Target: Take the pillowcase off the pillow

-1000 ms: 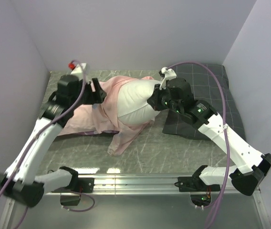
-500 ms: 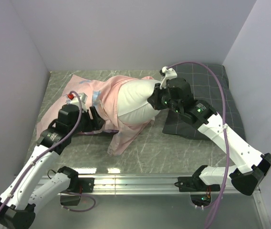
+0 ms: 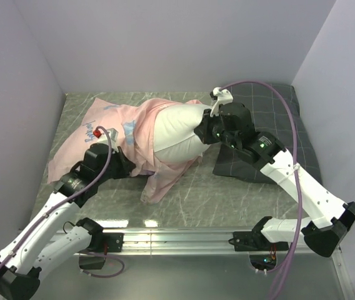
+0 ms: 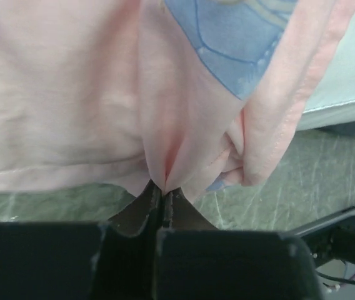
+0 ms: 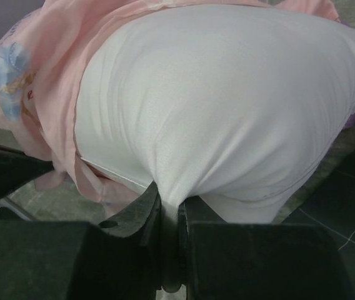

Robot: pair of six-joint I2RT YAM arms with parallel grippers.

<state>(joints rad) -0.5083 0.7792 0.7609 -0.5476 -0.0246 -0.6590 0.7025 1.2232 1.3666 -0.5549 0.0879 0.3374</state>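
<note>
The pillow (image 3: 176, 134) lies at centre frame on the table (image 3: 227, 197), its left side wrapped by the pillowcase (image 3: 105, 134), which spreads toward the upper left; the left gripper (image 4: 163, 189) is clamped on a fold of that pink fabric; the right gripper (image 5: 168, 201) pinches the pillow's white right end, beside a dark grey pillow (image 3: 277, 119).

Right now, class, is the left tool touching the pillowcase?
Touching. The left wrist view shows the left tool closed on a pinched fold of the pink pillowcase, with fabric bunching out from between its tips.
</note>
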